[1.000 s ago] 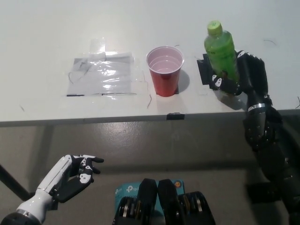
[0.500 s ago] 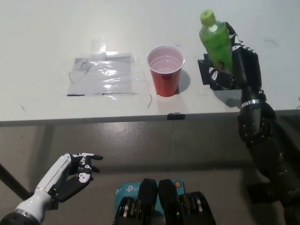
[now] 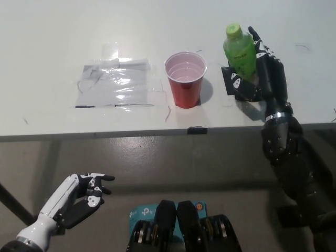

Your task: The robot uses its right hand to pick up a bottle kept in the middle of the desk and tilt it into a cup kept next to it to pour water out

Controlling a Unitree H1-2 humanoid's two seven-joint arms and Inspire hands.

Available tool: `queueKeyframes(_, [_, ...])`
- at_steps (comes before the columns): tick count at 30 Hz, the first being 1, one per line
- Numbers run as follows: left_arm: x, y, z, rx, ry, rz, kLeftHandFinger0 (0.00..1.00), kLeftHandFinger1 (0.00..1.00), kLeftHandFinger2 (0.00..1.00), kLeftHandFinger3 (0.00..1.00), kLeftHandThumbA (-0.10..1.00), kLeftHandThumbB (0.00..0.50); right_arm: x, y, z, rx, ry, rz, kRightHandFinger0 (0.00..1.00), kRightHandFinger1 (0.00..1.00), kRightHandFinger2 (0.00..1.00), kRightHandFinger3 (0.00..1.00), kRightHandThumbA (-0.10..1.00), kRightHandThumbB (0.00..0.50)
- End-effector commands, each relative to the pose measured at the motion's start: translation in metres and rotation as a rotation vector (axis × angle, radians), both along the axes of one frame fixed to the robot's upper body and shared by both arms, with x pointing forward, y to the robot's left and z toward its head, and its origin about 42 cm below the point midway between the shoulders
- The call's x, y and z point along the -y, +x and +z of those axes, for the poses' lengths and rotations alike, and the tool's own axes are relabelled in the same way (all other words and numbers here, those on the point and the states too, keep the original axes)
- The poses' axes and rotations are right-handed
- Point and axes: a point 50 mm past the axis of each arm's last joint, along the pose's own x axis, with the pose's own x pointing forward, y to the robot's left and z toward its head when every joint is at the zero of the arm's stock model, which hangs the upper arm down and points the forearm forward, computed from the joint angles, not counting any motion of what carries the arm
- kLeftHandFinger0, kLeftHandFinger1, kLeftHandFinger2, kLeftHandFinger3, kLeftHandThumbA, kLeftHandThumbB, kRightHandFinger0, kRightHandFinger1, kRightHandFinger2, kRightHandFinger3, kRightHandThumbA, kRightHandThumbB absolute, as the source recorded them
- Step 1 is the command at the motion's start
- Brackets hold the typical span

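- The green bottle [image 3: 240, 51] is tilted to the left, over the right of the white surface [image 3: 52, 47], green cap on; its label carries print too small to read
- The black right hand [image 3: 261, 65] wraps the bottle from the right and behind, fingers closed on its body
- A red cup [image 3: 185, 80] stands just left of the bottle, apart from it, open mouth up, pale inside
- A clear plastic sheet [image 3: 115, 84] lies flat further left, taped down; a black mark sits by the bottle's base
- The white left hand [image 3: 86, 194] rests low at the left, below the surface edge, fingers loosely curled, holding nothing; grey floor [image 3: 173, 163] beneath
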Motion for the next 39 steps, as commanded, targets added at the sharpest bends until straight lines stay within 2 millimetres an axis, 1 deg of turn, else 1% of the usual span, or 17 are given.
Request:
queueKeyframes(1, [-0.003, -0.002, 0.013, 0.069, 0.009, -0.02, 0.51, 0.59, 0.73, 0.79, 1.0, 0.316, -0.002, 0.008, 0.02, 0.04, 0.021, -0.006, 0.76, 0.81, 0.77, 1.0, 0.6, 0.0])
queueKeyframes(9, [-0.003, 0.0, 0.011, 0.066, 0.011, -0.024, 0.49, 0.58, 0.72, 0.77, 1.0, 0.318, -0.003, 0.005, 0.013, 0.034, 0.079, -0.031, 0.67, 0.74, 0.69, 1.0, 0.61, 0.0])
queueKeyframes(12, [-0.003, -0.002, 0.012, 0.062, 0.009, -0.022, 0.51, 0.59, 0.73, 0.78, 1.0, 0.341, -0.004, 0.004, 0.007, 0.009, 0.243, -0.056, 0.68, 0.71, 0.66, 1.0, 0.53, 0.0])
queueKeyframes(14, [-0.003, -0.002, 0.012, 0.068, 0.014, -0.022, 0.5, 0.58, 0.72, 0.77, 1.0, 0.341, -0.005, 0.002, 0.0, -0.011, 0.394, -0.076, 0.74, 0.66, 0.63, 1.0, 0.34, 0.0])
queueKeyframes(16, [-0.002, -0.002, 0.011, 0.073, 0.009, -0.024, 0.5, 0.58, 0.72, 0.77, 1.0, 0.338, -0.005, 0.002, -0.004, -0.021, 0.471, -0.083, 0.88, 0.67, 0.61, 1.0, 0.34, 0.0])
queueKeyframes(19, [-0.002, -0.001, 0.011, 0.073, 0.008, -0.026, 0.49, 0.58, 0.71, 0.76, 1.0, 0.323, -0.005, 0.001, -0.01, -0.026, 0.568, -0.11, 0.92, 0.64, 0.57, 1.0, 0.31, 0.0])
queueKeyframes(20, [-0.002, -0.001, 0.011, 0.071, 0.012, -0.025, 0.49, 0.58, 0.71, 0.76, 1.0, 0.327, -0.004, 0.001, -0.011, -0.03, 0.586, -0.109, 0.9, 0.63, 0.58, 1.0, 0.36, 0.0])
queueKeyframes(24, [-0.002, -0.001, 0.011, 0.071, 0.015, -0.03, 0.5, 0.58, 0.71, 0.77, 1.0, 0.349, -0.002, 0.0, -0.017, -0.063, 0.708, -0.144, 0.53, 0.51, 0.55, 1.0, 0.59, 0.0])
queueKeyframes(27, [-0.002, -0.001, 0.011, 0.074, 0.01, -0.032, 0.48, 0.57, 0.71, 0.77, 1.0, 0.345, 0.0, -0.002, -0.022, -0.076, 0.7, -0.152, 0.48, 0.49, 0.57, 1.0, 0.67, 0.0])
queueKeyframes(29, [-0.002, -0.001, 0.011, 0.078, 0.008, -0.033, 0.48, 0.57, 0.7, 0.77, 1.0, 0.335, 0.001, -0.003, -0.025, -0.072, 0.687, -0.147, 0.59, 0.49, 0.53, 1.0, 0.6, 0.0])
queueKeyframes(32, [-0.001, -0.001, 0.011, 0.072, 0.014, -0.032, 0.48, 0.58, 0.71, 0.77, 1.0, 0.346, 0.001, -0.004, -0.026, -0.062, 0.666, -0.144, 0.47, 0.42, 0.51, 1.0, 0.58, 0.0])
queueKeyframes(33, [-0.001, -0.001, 0.011, 0.068, 0.012, -0.031, 0.49, 0.58, 0.71, 0.77, 1.0, 0.35, 0.002, -0.004, -0.027, -0.057, 0.642, -0.139, 0.52, 0.45, 0.54, 1.0, 0.59, 0.0])
queueKeyframes(34, [-0.001, -0.001, 0.011, 0.069, 0.011, -0.032, 0.49, 0.58, 0.71, 0.77, 1.0, 0.355, 0.002, -0.004, -0.027, -0.048, 0.617, -0.136, 0.84, 0.67, 0.59, 1.0, 0.58, 0.0])
queueKeyframes(35, [-0.001, -0.001, 0.012, 0.067, 0.013, -0.032, 0.5, 0.58, 0.71, 0.77, 1.0, 0.371, 0.002, -0.005, -0.026, -0.043, 0.598, -0.136, 1.0, 0.89, 0.69, 1.0, 0.59, 0.001])
queueKeyframes(36, [-0.001, -0.002, 0.012, 0.064, 0.014, -0.03, 0.51, 0.58, 0.72, 0.77, 1.0, 0.374, 0.001, -0.005, -0.026, -0.041, 0.583, -0.137, 1.0, 0.94, 0.73, 1.0, 0.6, 0.0])
queueKeyframes(37, [-0.001, -0.001, 0.012, 0.07, 0.017, -0.031, 0.5, 0.58, 0.71, 0.77, 1.0, 0.378, 0.001, -0.004, -0.025, -0.051, 0.491, -0.157, 1.0, 1.0, 1.0, 1.0, 0.86, 0.09])
queueKeyframes(39, [-0.001, 0.001, 0.013, 0.076, 0.011, -0.026, 0.49, 0.57, 0.7, 0.76, 1.0, 0.368, -0.003, 0.0, -0.021, -0.104, 0.368, -0.178, 1.0, 1.0, 1.0, 1.0, 1.0, 0.213])
